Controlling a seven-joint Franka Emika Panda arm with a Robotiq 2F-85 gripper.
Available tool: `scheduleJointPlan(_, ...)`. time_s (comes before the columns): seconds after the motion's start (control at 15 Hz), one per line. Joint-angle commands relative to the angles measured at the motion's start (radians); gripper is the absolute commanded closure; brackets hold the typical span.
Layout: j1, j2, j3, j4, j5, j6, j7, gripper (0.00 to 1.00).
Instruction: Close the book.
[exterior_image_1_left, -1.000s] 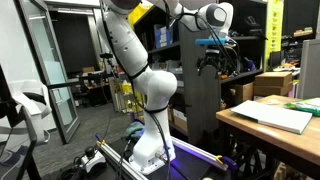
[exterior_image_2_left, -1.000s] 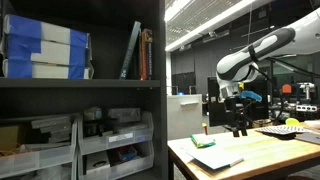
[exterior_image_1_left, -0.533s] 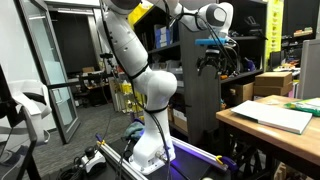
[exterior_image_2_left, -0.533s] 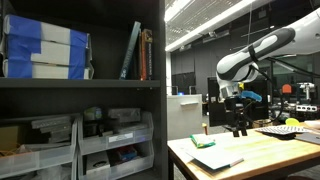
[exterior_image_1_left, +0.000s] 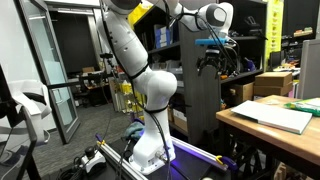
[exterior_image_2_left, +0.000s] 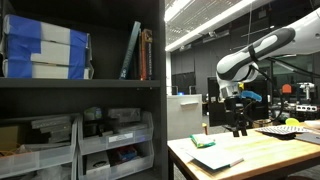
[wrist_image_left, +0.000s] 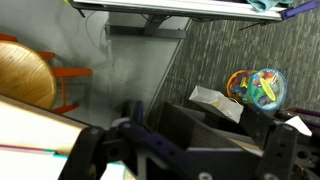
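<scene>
The book (exterior_image_1_left: 272, 116) lies flat on the wooden table (exterior_image_1_left: 240, 122) with its white pages facing up. It also shows in an exterior view (exterior_image_2_left: 217, 159) near the table's front corner. My gripper (exterior_image_1_left: 208, 66) hangs in the air well away from the book, above and beside the table edge. In an exterior view (exterior_image_2_left: 239, 130) it sits over the far side of the table. It is open and empty. In the wrist view the dark fingers (wrist_image_left: 185, 160) fill the lower part, with a pale flat surface (wrist_image_left: 30, 125) at lower left.
A small green object (exterior_image_2_left: 205, 143) lies just behind the book. A tall dark shelf unit (exterior_image_2_left: 80, 90) holds boxes and books. A round wooden stool (wrist_image_left: 22, 75) and a colourful toy (wrist_image_left: 256, 87) are on the floor below. A dark cabinet (exterior_image_1_left: 205, 110) stands by the table.
</scene>
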Motion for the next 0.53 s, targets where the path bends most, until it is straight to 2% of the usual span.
scheduleJointPlan(0.0,-0.015,0.009,0.008,0.006,0.006,0.004,-0.009,0.0)
scheduleJointPlan(0.27,-0.014,0.015,0.011,-0.001,-0.009,-0.004,-0.024,0.0)
scheduleJointPlan(0.47,0.008,-0.054,0.075,-0.12,0.011,0.036,0.032,0.0)
